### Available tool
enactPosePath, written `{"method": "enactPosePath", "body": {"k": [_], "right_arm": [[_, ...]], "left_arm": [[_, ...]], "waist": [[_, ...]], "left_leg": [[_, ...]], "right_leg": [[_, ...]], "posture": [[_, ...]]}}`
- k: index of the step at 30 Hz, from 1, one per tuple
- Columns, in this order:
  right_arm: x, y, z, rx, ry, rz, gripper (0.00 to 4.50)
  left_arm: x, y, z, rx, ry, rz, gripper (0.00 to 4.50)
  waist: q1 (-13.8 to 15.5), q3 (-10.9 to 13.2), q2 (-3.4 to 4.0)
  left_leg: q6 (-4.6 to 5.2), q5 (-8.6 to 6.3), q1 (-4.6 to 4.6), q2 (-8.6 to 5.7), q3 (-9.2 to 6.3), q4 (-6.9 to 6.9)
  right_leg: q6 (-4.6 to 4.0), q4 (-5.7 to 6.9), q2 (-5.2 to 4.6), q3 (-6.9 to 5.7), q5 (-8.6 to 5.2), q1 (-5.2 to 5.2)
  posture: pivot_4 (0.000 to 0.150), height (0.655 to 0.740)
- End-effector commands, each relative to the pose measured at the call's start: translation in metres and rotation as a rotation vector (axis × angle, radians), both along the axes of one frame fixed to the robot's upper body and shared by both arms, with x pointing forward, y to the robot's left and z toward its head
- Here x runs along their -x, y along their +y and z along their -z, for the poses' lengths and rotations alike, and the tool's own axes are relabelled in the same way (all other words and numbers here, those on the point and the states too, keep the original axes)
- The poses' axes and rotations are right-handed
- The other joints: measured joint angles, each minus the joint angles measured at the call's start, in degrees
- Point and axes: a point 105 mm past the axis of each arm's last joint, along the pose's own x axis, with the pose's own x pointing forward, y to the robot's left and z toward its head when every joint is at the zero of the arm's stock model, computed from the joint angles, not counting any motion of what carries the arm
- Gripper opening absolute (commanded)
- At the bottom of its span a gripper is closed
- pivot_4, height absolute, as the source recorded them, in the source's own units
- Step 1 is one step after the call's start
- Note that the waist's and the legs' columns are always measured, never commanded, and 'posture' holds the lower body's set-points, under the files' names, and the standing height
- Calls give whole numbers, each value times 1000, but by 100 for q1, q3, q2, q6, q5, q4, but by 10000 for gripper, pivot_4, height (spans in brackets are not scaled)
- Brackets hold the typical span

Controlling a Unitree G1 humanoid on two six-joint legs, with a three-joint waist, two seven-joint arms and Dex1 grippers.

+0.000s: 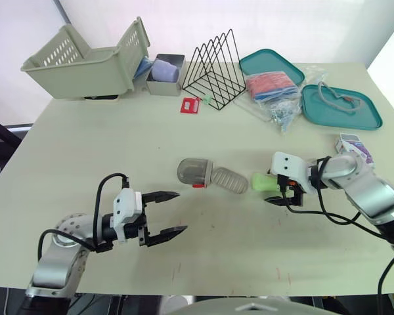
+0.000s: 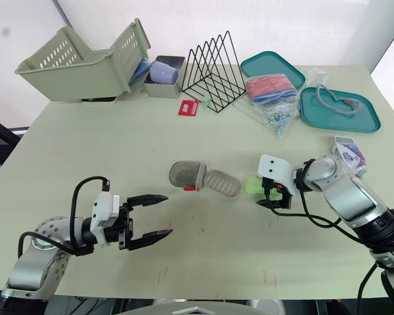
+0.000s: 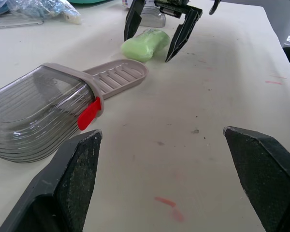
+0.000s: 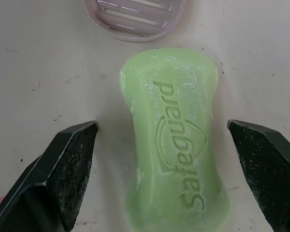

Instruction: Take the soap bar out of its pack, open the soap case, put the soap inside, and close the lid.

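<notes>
Now the soap bar [image 4: 176, 145] lies bare on the counter [image 1: 203, 262], directly between the two fingers of my right hand [image 4: 162, 124]. This hand is wide open, with one finger on each side of the bar. Neither finger touches the bar, and the hand holds nothing.

The step in hand, as I judge it, is to grip the soap so that I can carry it to the case. To do this well, I should close on the narrow waist of the bar and keep the hand low, so that the fingers press at the middle of its sides. I should squeeze gently, because soap is slippery and may shoot out.

The soap case is open. Its ribbed tray [image 1: 230, 180] lies just ahead of the right fingertips, near the end of the soap but apart from it, and it is empty. The smoky lid [image 1: 195, 172] with its red latch [image 1: 198, 186] is past the tray, in front of my left hand [image 1: 182, 211]. I see nothing under the lid.

The left hand is also wide open and empty, and it points toward the lid, so it could steady the case. Behind the right hand, beside the forearm, lies a small purple and white box [image 1: 353, 144], probably the pack. I cannot tell if anything is in it.
</notes>
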Motion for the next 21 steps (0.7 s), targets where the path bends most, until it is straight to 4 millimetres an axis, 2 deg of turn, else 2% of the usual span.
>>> {"method": "enactPosePath", "body": {"k": [1, 3, 6, 12, 18, 21], "right_arm": [[-3, 3, -7, -11, -23, -7, 39770], [-2, 5, -7, -18, -20, -11, 31975], [-2, 5, -6, -17, -20, -12, 16543], [-4, 12, -12, -51, -51, -35, 15994], [-14, 37, -49, -108, -114, -33, 15994], [-15, 48, -57, -132, -111, -11, 15994]], "left_arm": [[2, -8, -9, 3, -53, 35, 45000], [1, -9, -10, 4, -58, 35, 45000], [0, -10, -11, 1, -65, 30, 45000], [-1, -10, -11, -2, -71, 20, 45000], [-5, -5, -11, -7, -77, -16, 45000], [-7, -2, -11, -5, -75, -29, 45000]], "waist": [[0, 0, 0], [-1, 0, 0], [1, 0, 0], [-6, 0, 0], [-23, 2, 3], [1, 2, 3]], "left_leg": [[0, 0, 0, 0, 0, 0], [0, 0, 0, 0, 0, 0], [0, 0, 0, 0, 0, 0], [0, 0, 1, 0, 0, 0], [0, 0, 1, 1, 0, -3], [0, 0, -1, 1, 0, -5]], "right_leg": [[0, 0, 0, 0, 0, 0], [0, 0, 0, 0, 0, 0], [0, 0, 0, 0, 0, 0], [0, 0, 0, 0, 0, 0], [-1, 4, 2, 2, 0, -5], [-1, 1, 1, 1, 0, -5]], "posture": [[1500, 7400], [1500, 7400], [1500, 7400], [1500, 7400], [1500, 7400], [1500, 7400]]}}
